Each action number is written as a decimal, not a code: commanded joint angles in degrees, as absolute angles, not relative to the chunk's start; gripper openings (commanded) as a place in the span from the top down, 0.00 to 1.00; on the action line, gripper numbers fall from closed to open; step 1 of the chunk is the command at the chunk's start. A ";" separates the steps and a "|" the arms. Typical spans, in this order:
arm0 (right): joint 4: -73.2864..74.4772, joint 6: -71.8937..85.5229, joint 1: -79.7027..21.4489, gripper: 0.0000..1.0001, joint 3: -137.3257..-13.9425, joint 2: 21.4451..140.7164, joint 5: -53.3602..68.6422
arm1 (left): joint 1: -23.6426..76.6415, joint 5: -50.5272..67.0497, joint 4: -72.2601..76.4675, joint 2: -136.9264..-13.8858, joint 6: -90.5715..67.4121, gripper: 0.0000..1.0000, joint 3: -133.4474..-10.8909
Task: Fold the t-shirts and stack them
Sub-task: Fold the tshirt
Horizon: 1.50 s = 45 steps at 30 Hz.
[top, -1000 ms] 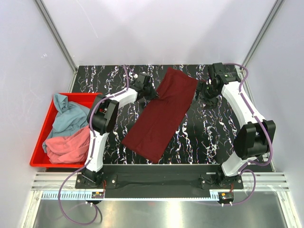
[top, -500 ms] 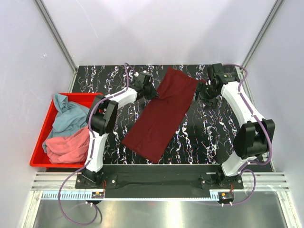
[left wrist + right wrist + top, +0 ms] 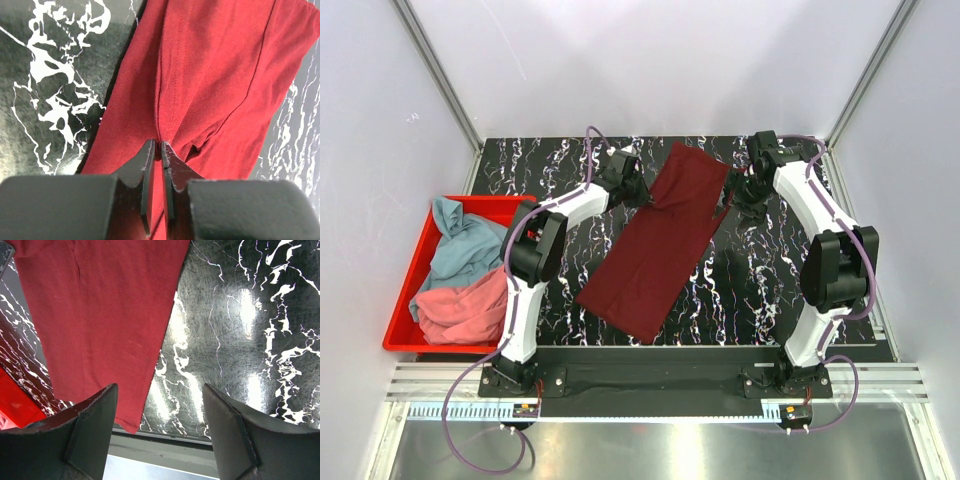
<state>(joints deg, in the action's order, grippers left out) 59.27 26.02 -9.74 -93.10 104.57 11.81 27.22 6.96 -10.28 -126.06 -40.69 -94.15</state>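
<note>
Lying half-folded toward the table's far edge, the maroon t-shirt is pinched by the left gripper; the right gripper is held wide, empty. The teal t-shirt and coral t-shirt are heaped unfolded in the red bin.

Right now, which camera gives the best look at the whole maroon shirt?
The top external view: it shows the maroon shirt entire, a long strip lying diagonally. The left wrist view shows only the fabric pinched in the left pincer; the right wrist view shows part of one side.
</note>
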 commanded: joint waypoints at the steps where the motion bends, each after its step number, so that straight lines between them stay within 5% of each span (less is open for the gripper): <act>1: 57.75 27.07 -9.58 0.25 -94.14 103.80 13.45 | 28.12 4.48 -8.18 -121.73 -36.48 0.86 -96.42; 33: 55.99 26.01 -9.58 0.24 -91.14 104.68 13.45 | 26.19 6.13 -23.02 -127.44 -38.85 0.76 -100.63; 45: 52.74 32.95 -9.93 0.27 -95.18 112.76 5.72 | 23.12 7.56 -26.09 -119.54 -30.34 0.72 -97.03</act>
